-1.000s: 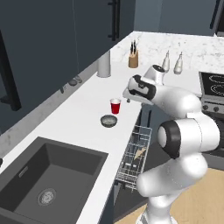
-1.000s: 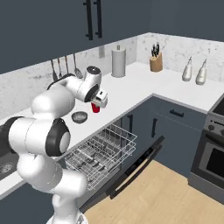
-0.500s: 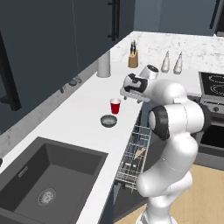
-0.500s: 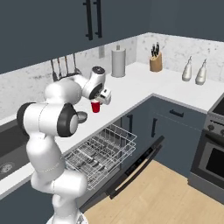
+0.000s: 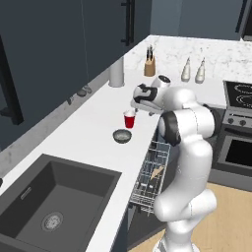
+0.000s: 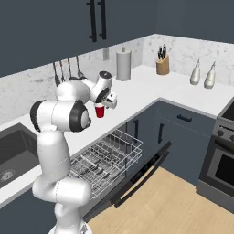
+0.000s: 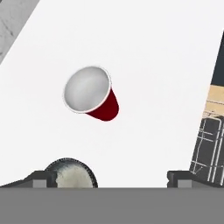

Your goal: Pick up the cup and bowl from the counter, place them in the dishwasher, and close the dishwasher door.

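The red cup (image 5: 129, 119) (image 6: 99, 110) (image 7: 105, 107) stands upright on the white counter (image 5: 93, 118) (image 6: 137, 93) (image 7: 153, 57), its whitish rim facing the hand camera. The small grey bowl (image 5: 122, 136) (image 7: 71, 174) lies just beside it, toward the sink. My gripper (image 5: 138, 105) (image 6: 110, 102) (image 7: 111, 178) hovers above the cup, slightly to the counter-edge side, open and holding nothing. The dishwasher's wire rack (image 5: 151, 172) (image 6: 107, 157) (image 7: 209, 148) is pulled out below the counter edge, and the dishwasher door (image 6: 142, 171) hangs down open.
A tall grey cylinder (image 5: 116, 72) (image 6: 123, 65), a knife block (image 5: 149, 66) (image 6: 161, 66) and two bottles (image 5: 192, 72) (image 6: 203, 74) stand toward the back corner. The dark sink (image 5: 54, 197) lies at the near left and the oven (image 5: 238, 142) (image 6: 221, 160) at the right.
The hand has swung along the counter toward the cup and now hangs over it. The gripper stays open; the cup and bowl have not moved.
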### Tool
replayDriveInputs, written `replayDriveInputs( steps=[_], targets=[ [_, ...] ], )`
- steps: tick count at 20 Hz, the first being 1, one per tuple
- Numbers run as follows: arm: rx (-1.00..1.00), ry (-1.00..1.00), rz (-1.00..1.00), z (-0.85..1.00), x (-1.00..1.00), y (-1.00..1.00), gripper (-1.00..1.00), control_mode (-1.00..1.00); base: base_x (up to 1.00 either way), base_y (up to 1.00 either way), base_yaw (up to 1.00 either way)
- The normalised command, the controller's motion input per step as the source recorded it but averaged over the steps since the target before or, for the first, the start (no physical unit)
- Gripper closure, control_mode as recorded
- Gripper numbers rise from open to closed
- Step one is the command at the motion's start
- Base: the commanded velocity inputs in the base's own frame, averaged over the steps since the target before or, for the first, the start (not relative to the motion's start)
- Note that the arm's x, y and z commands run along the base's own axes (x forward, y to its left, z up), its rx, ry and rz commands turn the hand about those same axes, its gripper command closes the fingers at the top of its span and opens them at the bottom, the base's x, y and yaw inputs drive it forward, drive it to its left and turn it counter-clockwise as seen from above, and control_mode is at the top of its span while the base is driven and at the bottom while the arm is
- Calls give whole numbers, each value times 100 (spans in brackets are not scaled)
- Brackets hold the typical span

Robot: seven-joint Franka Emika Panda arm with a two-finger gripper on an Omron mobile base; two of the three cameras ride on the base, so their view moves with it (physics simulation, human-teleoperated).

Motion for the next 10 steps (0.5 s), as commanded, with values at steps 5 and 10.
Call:
replayDriveInputs(
  steps=[5,10],
  targets=[
    [0,0,0,-19,51,12,-100,-100,0,0,0],
    [0,3,0,-15,61,1,-100,-100,0,0,0]
  ],
)
